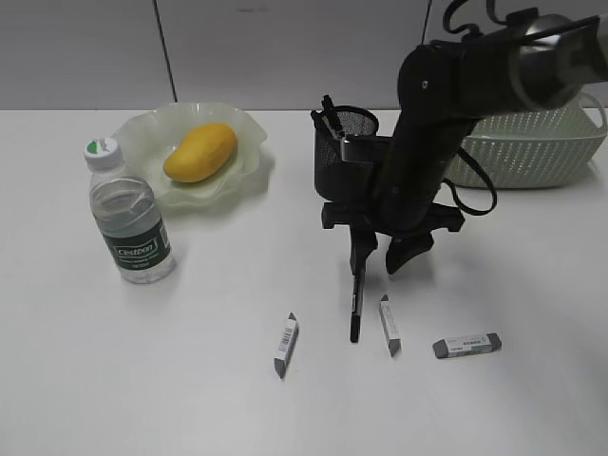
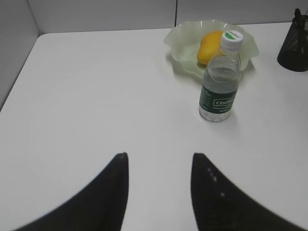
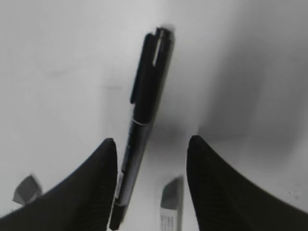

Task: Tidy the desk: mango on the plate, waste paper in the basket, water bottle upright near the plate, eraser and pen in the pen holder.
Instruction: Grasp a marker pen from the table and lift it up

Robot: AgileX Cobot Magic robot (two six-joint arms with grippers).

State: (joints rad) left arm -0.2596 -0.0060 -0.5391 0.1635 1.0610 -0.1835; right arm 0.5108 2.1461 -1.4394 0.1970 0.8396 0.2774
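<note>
From the exterior view the slim, stiff black pen (image 1: 356, 302) lies just before the black wire-mesh pen holder (image 1: 344, 147) under the right gripper (image 1: 382, 255); the left gripper (image 2: 160, 166) gapes empty; the right wrist view shows jaws spread astride its light, slippery barrel, best pinched mid-length.

Yellow mango (image 1: 199, 152) lies in the ruffled green plate (image 1: 152, 133); capped water bottle (image 1: 130, 217) stands upright beside it.

A yellow mango (image 1: 199, 151) lies in the green plate (image 1: 245, 128). The water bottle (image 1: 129, 216) stands just beside it. The right claw (image 1: 382, 260) hangs open over a black pen (image 1: 356, 304) on the white tabletop (image 1: 142, 380), with three erasers (image 1: 389, 325) nearby
</note>
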